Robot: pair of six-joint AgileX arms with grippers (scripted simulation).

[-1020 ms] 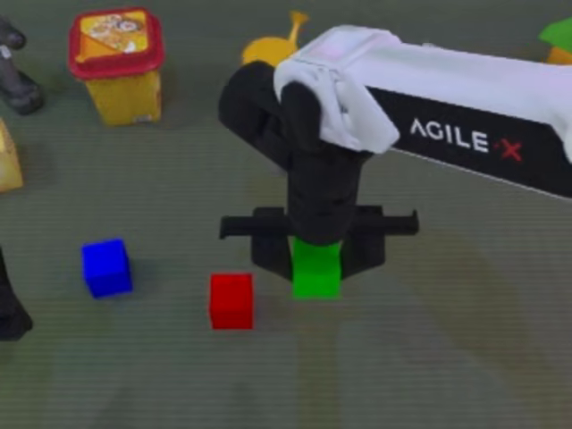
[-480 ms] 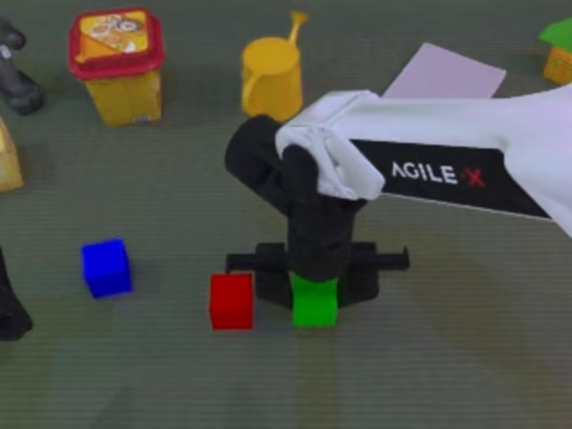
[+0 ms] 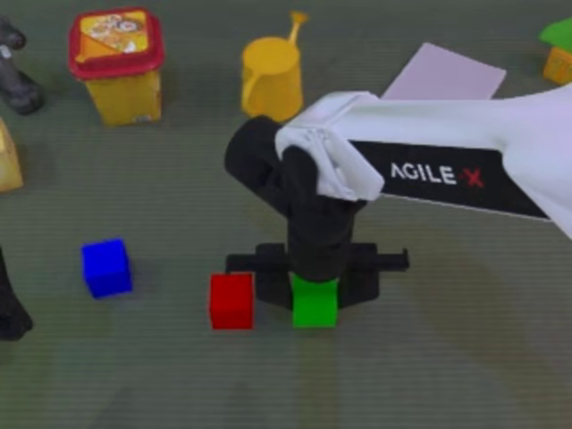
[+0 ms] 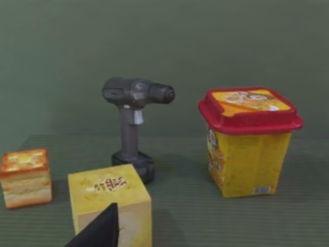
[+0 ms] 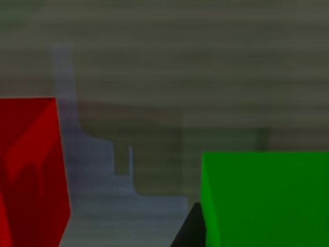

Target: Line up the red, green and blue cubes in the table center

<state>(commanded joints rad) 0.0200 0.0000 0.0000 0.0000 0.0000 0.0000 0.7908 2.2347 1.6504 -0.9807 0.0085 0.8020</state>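
The right tool (image 3: 315, 284) pinches the green cube (image 3: 315, 302) low at the tabletop (image 3: 429, 357), just right of the red cube (image 3: 231, 300), apparently to start the row; the blue cube (image 3: 106, 266) waits well left of red; the left arm is parked, its tool's state unclear.

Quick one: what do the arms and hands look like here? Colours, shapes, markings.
Right arm: glossy white shell over the long link, with a black side panel reading AGILE in white and a red X. Its wrist section is matte black and rounded. The right hand is black, with a flat crossbar sticking out both sides. No cables visible. Left arm: only a black sliver at the table's left edge.
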